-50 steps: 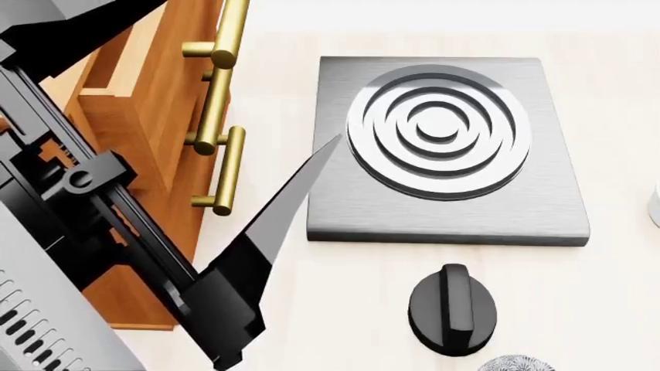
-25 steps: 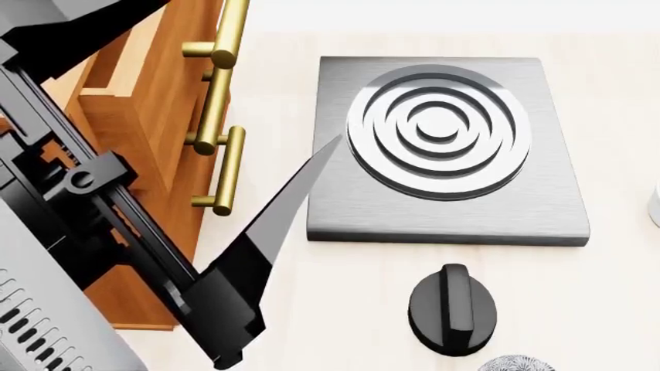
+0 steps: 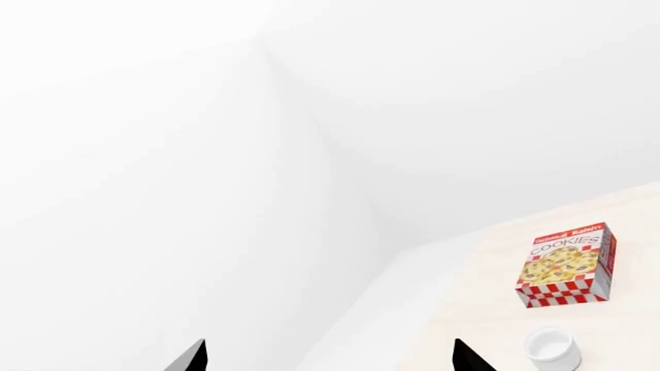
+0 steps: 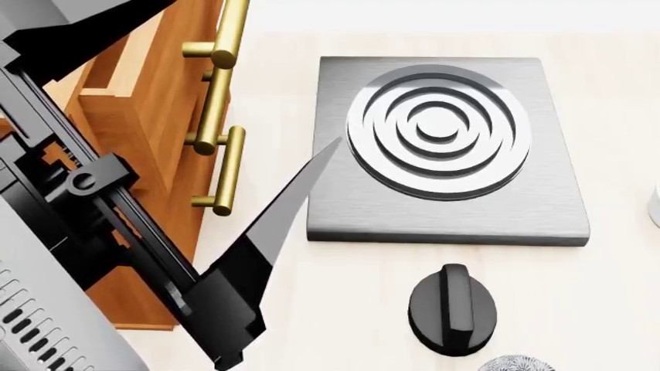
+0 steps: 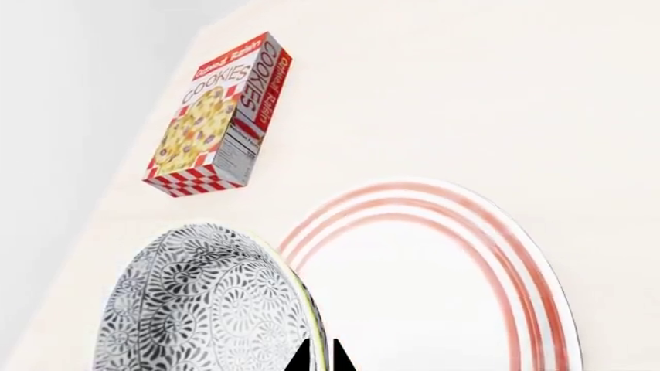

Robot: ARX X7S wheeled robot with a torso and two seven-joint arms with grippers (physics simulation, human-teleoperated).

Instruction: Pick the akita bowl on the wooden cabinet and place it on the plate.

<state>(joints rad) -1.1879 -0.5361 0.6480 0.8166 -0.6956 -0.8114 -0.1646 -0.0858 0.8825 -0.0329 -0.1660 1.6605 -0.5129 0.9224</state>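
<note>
The wooden cabinet (image 4: 154, 131) showed smooth orange-brown wood with glossy brass bar handles (image 4: 229, 46). The stove burner (image 4: 449, 201) looked like brushed grey metal, its knob (image 4: 452, 308) shiny black plastic. The plate (image 5: 433, 294) and akita bowl (image 5: 206, 309) appeared glazed ceramic; the counter (image 4: 341, 309) was pale and matt.

- Bright, even light all views; renders sharp, no blur or edge distortion.
- Left wrist: walls blown near-white, corner barely reads.
- Head: burner (image 4: 446, 151) shows soft sheen, rings shaded at 12 o'clock; knob (image 4: 452, 308) glossy w/ faint shadow.
- Right wrist: plate (image 5: 433, 286) washes into pale counter.
</note>
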